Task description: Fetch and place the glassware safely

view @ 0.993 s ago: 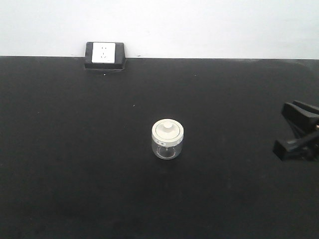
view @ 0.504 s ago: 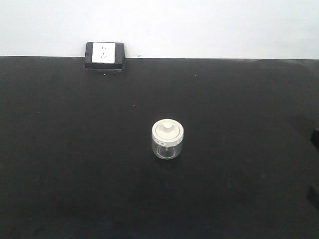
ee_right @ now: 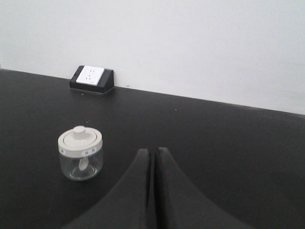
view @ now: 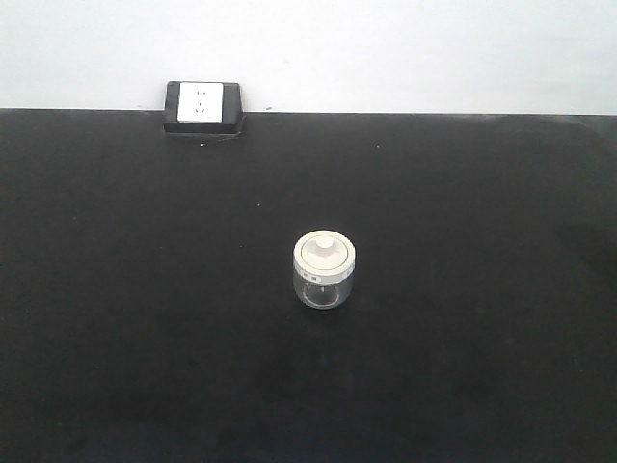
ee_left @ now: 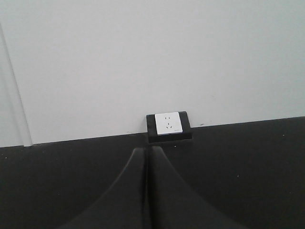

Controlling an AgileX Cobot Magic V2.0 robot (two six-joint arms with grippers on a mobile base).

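A small, squat clear glass jar [view: 324,271] stands upright near the middle of a black table [view: 463,193]. It is capped with a round off-white lid [view: 324,254] that has a central knob and small marks around the rim. Nothing touches the jar, and neither arm shows in the front view.

At the far edge of the table, against a pale wall [view: 386,48], sits a black-and-white socket box [view: 201,107] — well apart from the jar, behind it and to the left.

In the right wrist view, the right gripper [ee_right: 153,157] has its two dark fingers [ee_right: 141,167] pressed together with only a thin seam between them, holding nothing. The jar sits on the table to the left of the fingertips, near but not touching.

In the left wrist view, the left gripper [ee_left: 147,153] also has its fingers [ee_left: 136,164] closed against each other and empty — they point toward the socket box at the wall; the jar does not appear in this view
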